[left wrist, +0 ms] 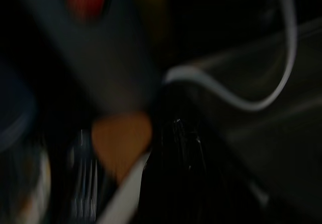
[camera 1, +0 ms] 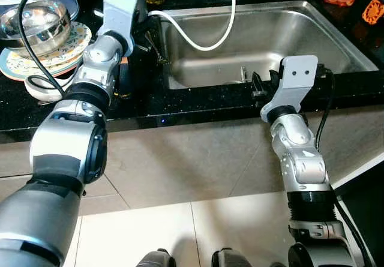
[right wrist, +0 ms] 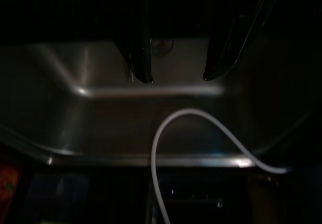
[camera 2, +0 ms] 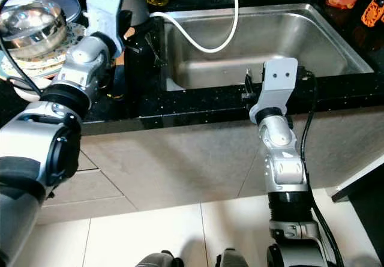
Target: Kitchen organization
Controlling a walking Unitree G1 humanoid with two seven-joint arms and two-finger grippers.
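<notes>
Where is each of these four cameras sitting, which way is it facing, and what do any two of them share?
Left eye view: on the head, looking down at the black counter and sink; both silver arms show.
Right eye view: the head's other eye, same scene.
Left wrist view: along the left gripper, dark and blurred.
Right wrist view: along the right gripper, its fingers apart, facing into the sink.
Shared: the white hose looping over the sink shows in all four.

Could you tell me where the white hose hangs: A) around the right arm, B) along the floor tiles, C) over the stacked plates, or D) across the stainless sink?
D: the white hose loops down over the sink basin, beyond the right hand.
</notes>
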